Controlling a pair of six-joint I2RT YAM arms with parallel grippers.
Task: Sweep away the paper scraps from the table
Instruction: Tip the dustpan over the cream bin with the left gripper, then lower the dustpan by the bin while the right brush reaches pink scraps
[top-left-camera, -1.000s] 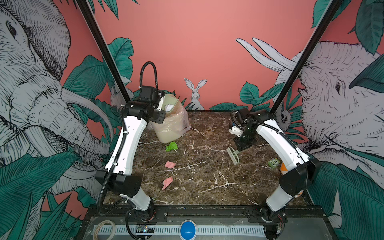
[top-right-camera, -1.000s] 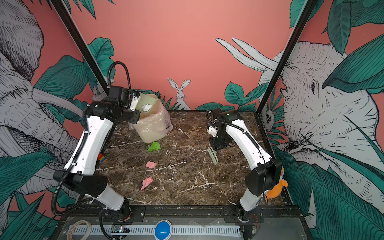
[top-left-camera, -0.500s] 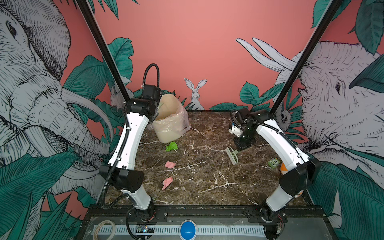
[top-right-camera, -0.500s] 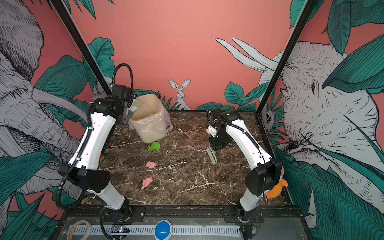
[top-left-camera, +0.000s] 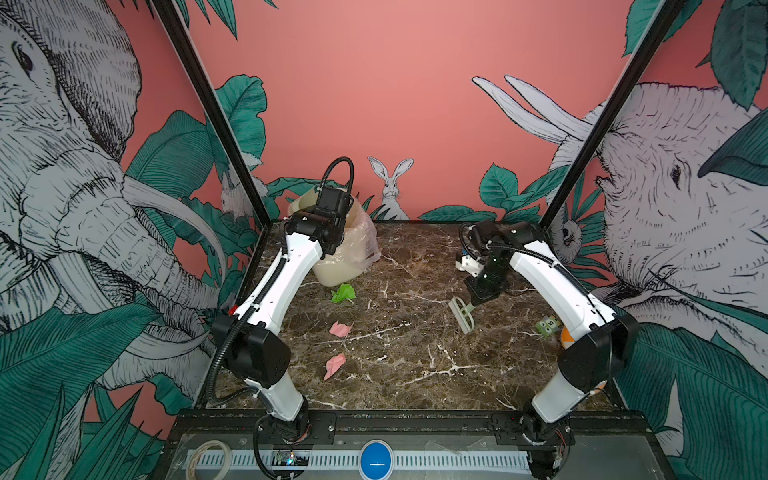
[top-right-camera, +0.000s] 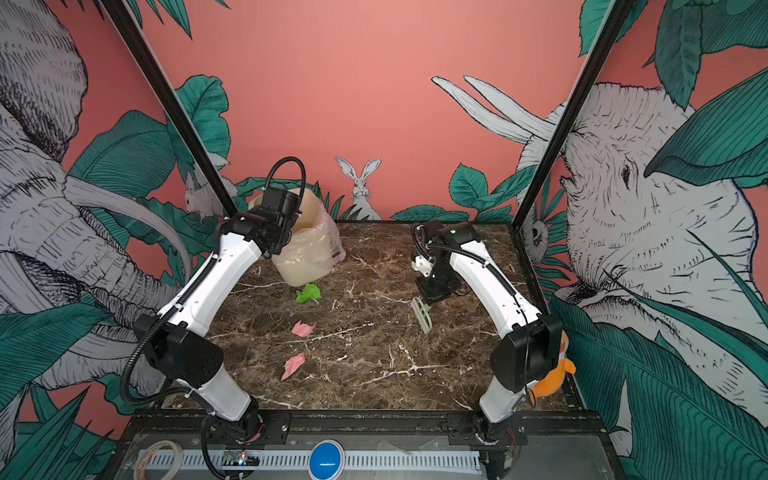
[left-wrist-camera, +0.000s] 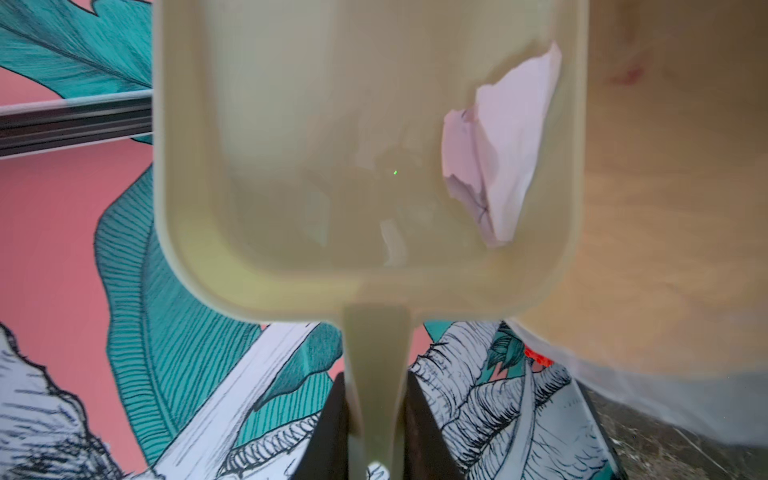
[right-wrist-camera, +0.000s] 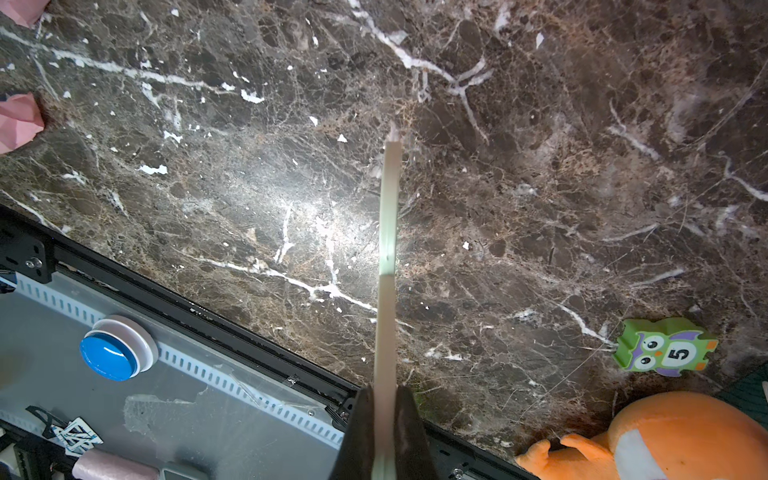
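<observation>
So, your left arm has turned the dustpan (left-wrist-camera: 311, 166) at the bin's mouth, tipping it toward the bin, within the last second. In both top views the wrist now sits over the bin's rim in the far left corner. The left gripper (left-wrist-camera: 376, 399) is pinching the dustpan's handle, jaws nearly together on it.

Look at the left wrist view, though. One pale scrap (left-wrist-camera: 503, 158) still lies in the pan against its side wall, with the bin's bagged wall just beside it. That load is not dumped yet. I judge you need more tilt toward the bin before the piece slides out, and thin paper like this may cling or flutter past the rim.

Your right arm has not moved. The right gripper (right-wrist-camera: 384, 415) is pressed together on the handle of the brush (top-left-camera: 462, 313), whose head hangs low over the surface (top-left-camera: 415, 353), right of the middle. Whether it touches I cannot tell.

The other paper scraps (top-right-camera: 302, 329) lie where they were. A green scrap (top-left-camera: 343, 293) sits just in front of the bin, a pink scrap (top-left-camera: 340, 329) nearer the middle, and a second pink scrap (top-left-camera: 334, 365) toward the front edge. All are well apart from the brush, so expect at least one more sweep after this dump.
</observation>
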